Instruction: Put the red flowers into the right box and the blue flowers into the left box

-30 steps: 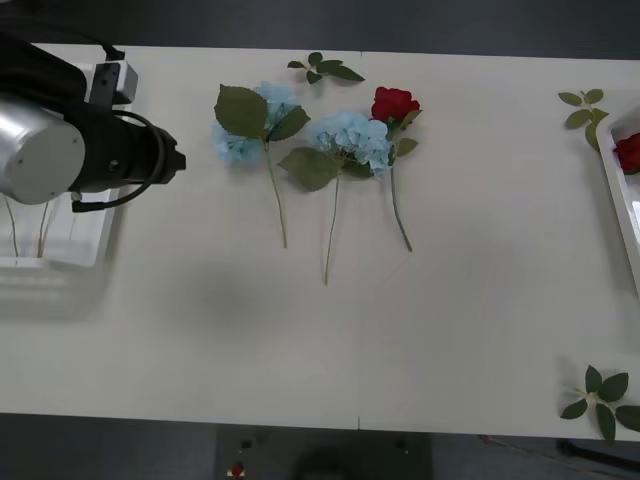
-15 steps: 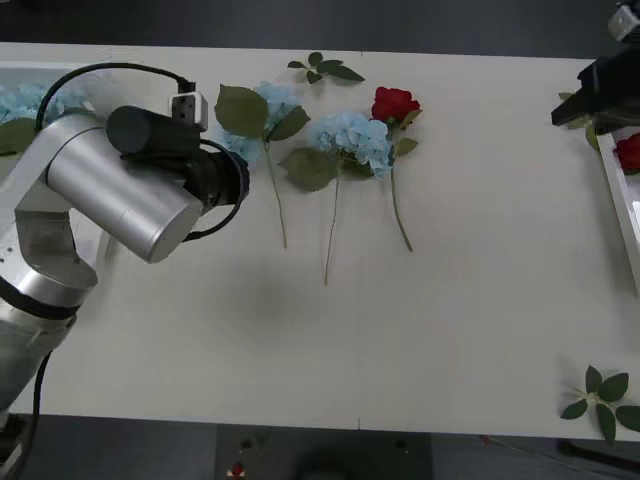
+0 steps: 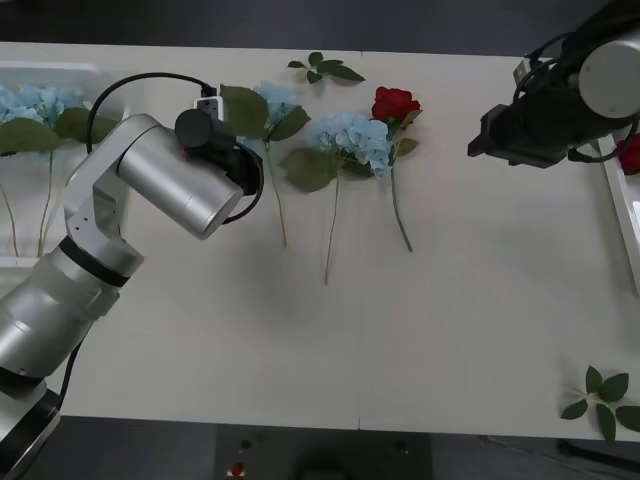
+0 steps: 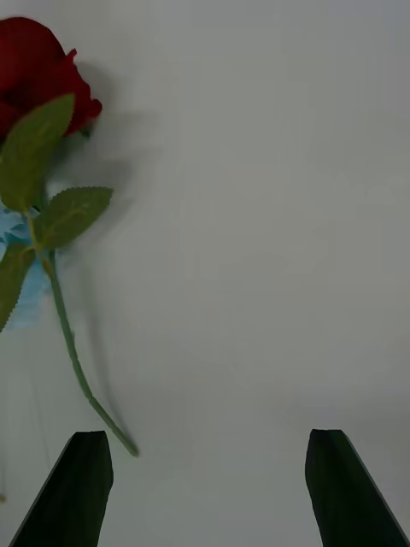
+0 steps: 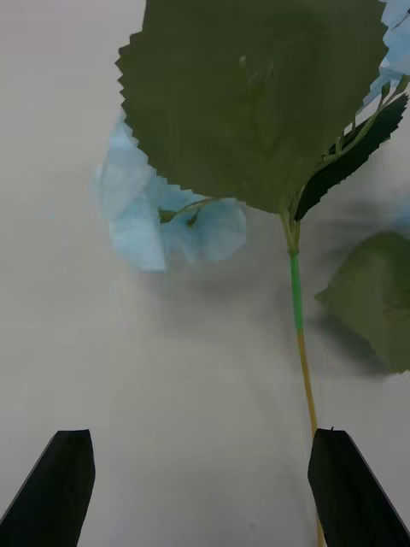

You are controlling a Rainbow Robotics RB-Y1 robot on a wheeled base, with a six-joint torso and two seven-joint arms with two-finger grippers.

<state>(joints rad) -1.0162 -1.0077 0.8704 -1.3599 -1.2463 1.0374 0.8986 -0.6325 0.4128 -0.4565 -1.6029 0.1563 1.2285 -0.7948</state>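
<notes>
Left claw [image 5: 201,487], spread wide and empty, hovers just left of the nearest blue flowers [image 3: 272,108] on the bench [image 3: 450,300], with the left box [image 3: 30,262] further left. Right claw [image 4: 207,487], also wide and empty, hangs right of the red flowers [image 3: 393,104], the right box [image 3: 620,205] beyond it

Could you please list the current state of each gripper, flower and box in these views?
left gripper: open, empty, over the leftmost loose blue flower.
right gripper: open, empty, beside the red rose's stem.
red rose: lying loose on the table.
two blue flowers on the table: lying loose, ungripped.
left box: holds blue flowers.
blue flowers in the left box: lying flat.
right box: holds a red bloom.
</notes>
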